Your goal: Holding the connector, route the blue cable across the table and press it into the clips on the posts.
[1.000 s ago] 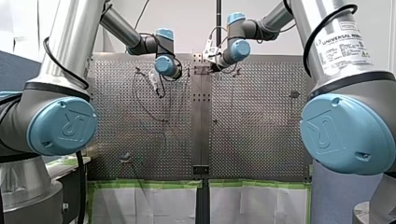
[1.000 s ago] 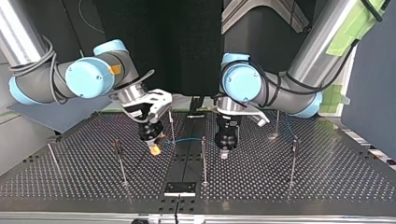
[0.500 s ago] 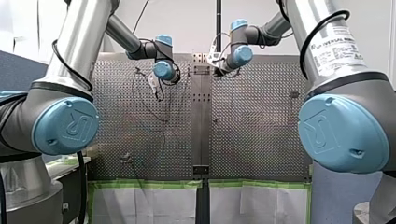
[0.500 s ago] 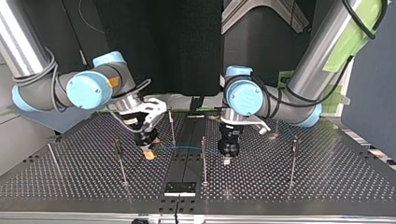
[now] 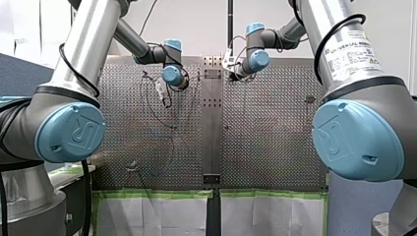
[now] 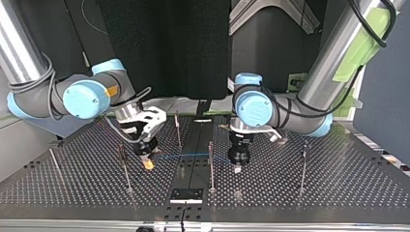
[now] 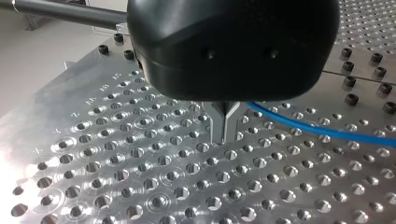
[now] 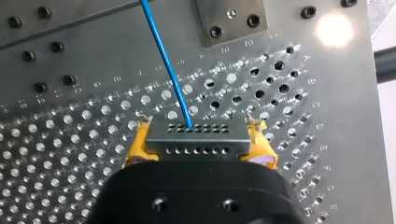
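The connector (image 8: 196, 138) is clamped between the yellow pads of the right end effector (image 8: 198, 145); the left end effector (image 7: 225, 133) is closed on the blue cable (image 7: 317, 131).

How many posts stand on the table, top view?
5 posts: far left, beside my right gripper, behind it, centre, right. My left arm may hide another.

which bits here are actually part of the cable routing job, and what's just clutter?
In the job:
- blue cable
- connector, clamped in my right gripper
- my left gripper, shut on the cable
- posts carrying the clips

Just there:
- black plate, at the top view's near edge
- white sheets edged in green tape, front view
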